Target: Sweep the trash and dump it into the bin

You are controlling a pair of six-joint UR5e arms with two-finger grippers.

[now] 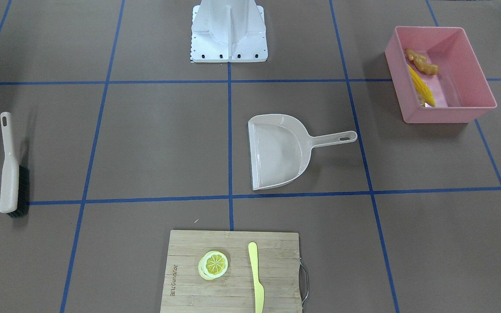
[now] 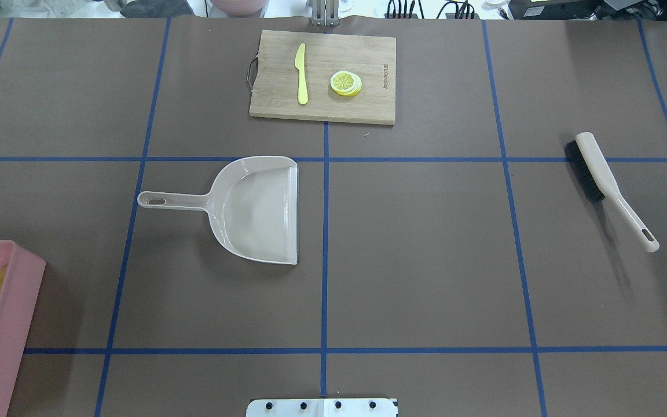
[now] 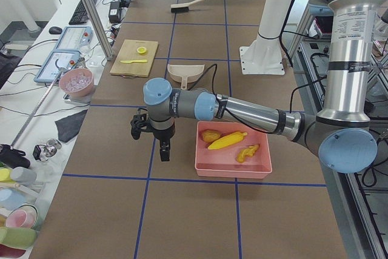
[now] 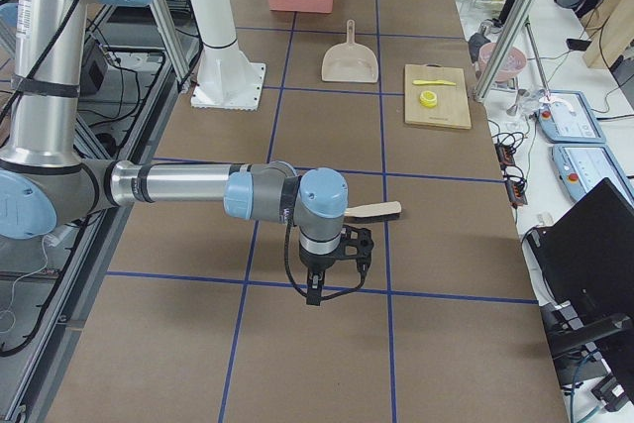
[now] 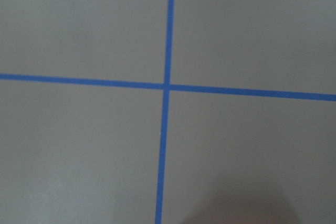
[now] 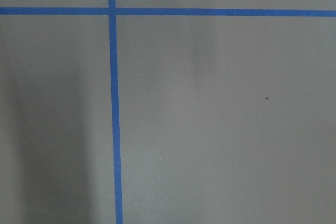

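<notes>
We see a beige plastic dustpan with a long handle (image 1: pixel 278 152) lying flat in the middle of the brown desk (image 1: pixel 155 143). Its handle points to the robot's left.

The pink plastic tub with tall sides (image 1: pixel 472 113) sits on the desk, well to the left of the dustpan and a bit closer to the robot. All three toy foods lie inside it. We see the yellow corn cob (image 1: pixel 421 90) and the bumpy tan ginger root (image 1: pixel 422 62) side by side. From the left end of the desk we also see the brown lumpy potato (image 3: pixel 211 136) right next to the corn.

A beige hand brush with black bristles (image 1: pixel 9 169) lies far to the right of the dustpan. A wooden cutting board (image 1: pixel 189 269) lies past the dustpan, away from the robot. On it rest a yellow lemon slice (image 1: pixel 213 265) and a pale yellow plastic knife (image 1: pixel 255 274), a little apart.

The left tool (image 3: pixel 164 154) hangs above the desk, far to the left of the dustpan and near the tub. It holds nothing that we can see, and it is wide open.

The right tool (image 4: pixel 313 292) hangs above the desk, far to the right of the dustpan, out past the brush. This one is wide open too.

Both wrist cameras show only bare brown desk with blue tape lines (image 5: pixel 168 86).
</notes>
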